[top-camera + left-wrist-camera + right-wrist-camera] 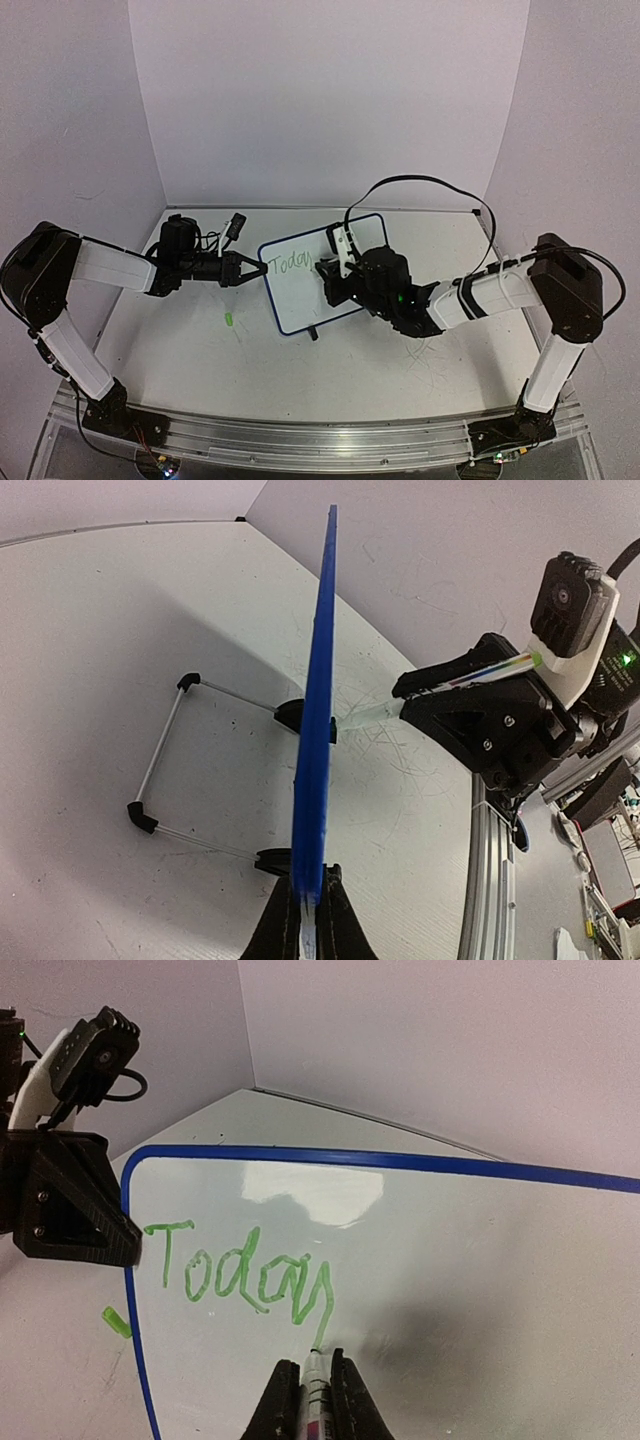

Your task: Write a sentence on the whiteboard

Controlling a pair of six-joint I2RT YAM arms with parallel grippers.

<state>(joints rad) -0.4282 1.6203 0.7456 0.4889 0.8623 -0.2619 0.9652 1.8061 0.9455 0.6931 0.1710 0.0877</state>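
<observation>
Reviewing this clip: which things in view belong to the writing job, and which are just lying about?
In the job: whiteboard, clamped at its edge by the left gripper; marker held in the right gripper; green writing, "Today" so far.
Lying about: small green piece on the table, left of the whiteboard, perhaps a cap.

- whiteboard (pixel 300 300): 1
- sentence (pixel 245 1275): 1 green word, 5 letters
- marker (pixel 315 1388): 1
- small green bit (pixel 229 320): 1
- surface (pixel 350 385): 1
- arms (pixel 110 265): 2
- claws: 2, i.e. left claw (pixel 255 268) + right claw (pixel 312 1372)
- black feet (pixel 290 716) on board: 2
- wire prop (pixel 188 681): 1
- wrist cams (pixel 570 600): 2
</observation>
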